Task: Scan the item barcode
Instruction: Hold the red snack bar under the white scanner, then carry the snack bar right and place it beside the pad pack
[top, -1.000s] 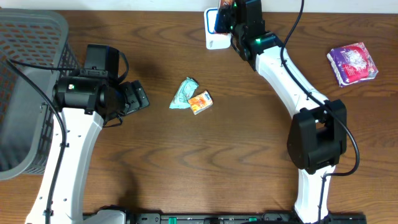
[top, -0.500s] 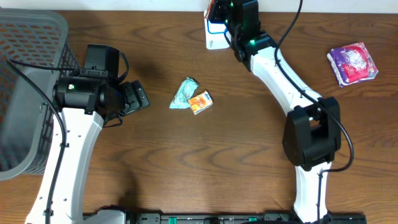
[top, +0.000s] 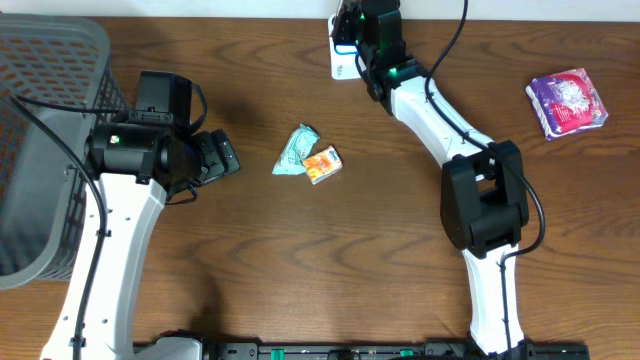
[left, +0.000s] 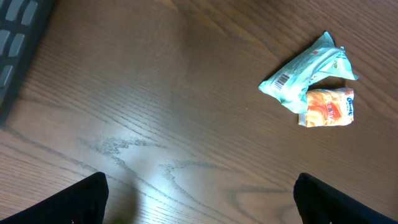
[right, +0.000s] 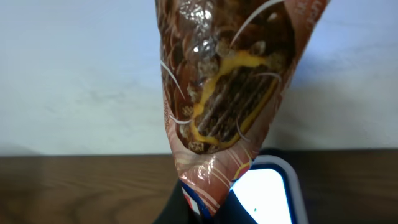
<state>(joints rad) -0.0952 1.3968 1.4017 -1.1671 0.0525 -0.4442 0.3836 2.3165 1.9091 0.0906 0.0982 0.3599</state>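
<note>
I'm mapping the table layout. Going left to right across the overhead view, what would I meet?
Basket → left gripper → green packet → orange packet → purple packet.

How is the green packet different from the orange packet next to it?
The green packet is crumpled and longer; the orange packet is flatter, shorter and boxy. The green packet shows a barcode in the left wrist view; the orange packet shows none. Both lie on the table, touching.
</note>
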